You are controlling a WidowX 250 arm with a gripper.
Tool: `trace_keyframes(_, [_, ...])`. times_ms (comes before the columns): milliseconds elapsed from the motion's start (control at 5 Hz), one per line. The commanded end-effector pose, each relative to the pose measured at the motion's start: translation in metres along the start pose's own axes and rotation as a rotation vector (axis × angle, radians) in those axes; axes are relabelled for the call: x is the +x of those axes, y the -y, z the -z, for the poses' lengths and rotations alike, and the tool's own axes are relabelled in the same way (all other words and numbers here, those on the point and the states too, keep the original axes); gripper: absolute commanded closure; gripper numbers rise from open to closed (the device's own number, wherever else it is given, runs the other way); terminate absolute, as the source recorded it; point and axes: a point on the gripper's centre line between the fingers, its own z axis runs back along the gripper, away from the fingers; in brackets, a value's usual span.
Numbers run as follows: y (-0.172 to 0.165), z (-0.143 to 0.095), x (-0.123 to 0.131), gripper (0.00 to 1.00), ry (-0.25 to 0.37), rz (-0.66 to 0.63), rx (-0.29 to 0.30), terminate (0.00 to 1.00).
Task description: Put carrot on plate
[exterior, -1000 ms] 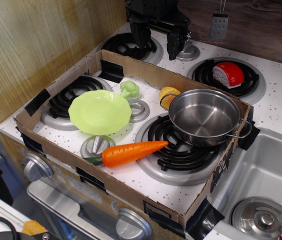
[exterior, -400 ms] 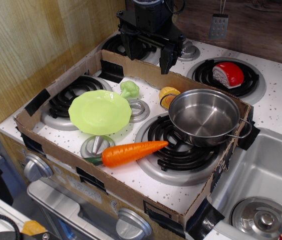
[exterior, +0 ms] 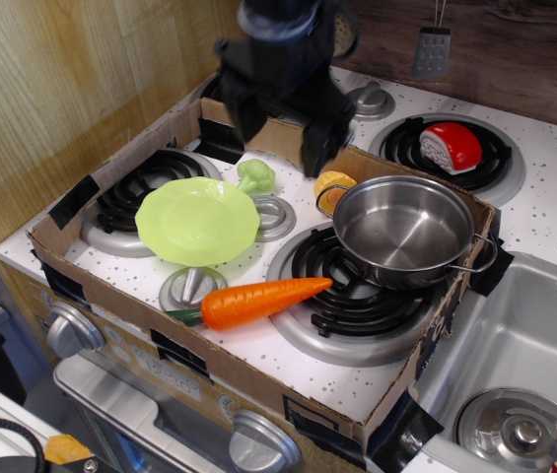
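Observation:
The orange carrot (exterior: 258,301) with its dark green stem end lies on the white stove top near the front of the cardboard tray, tip pointing right toward the front right burner. The lime-green plate (exterior: 197,220) sits on the left burner, just behind the carrot. My black gripper (exterior: 278,133) hangs blurred above the tray's back wall, well behind the plate and carrot. Its two fingers (exterior: 317,148) stand apart with nothing between them.
A steel pot (exterior: 403,230) sits on the right burner, with a small yellow-orange toy (exterior: 332,186) behind it. A green broccoli toy (exterior: 255,175) lies behind the plate. Cardboard walls (exterior: 209,365) ring the stove top. A red toy (exterior: 452,146) and a sink (exterior: 524,355) lie outside.
My gripper has moved from the back burners forward, toward the tray's back wall. The carrot, plate and pot have not moved.

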Motion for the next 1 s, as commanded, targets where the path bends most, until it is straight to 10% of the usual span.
trace_keyframes(0, [-0.01,-0.006,-0.033,0.0,0.066,0.133,-0.074,0.0])
trace_keyframes(400, [-0.007,0.023,-0.052,0.0,0.118,0.382,-0.176,0.0])
trace_keyframes(800, [0.002,0.032,-0.061,0.0,-0.083,0.405,-0.067,0.0])
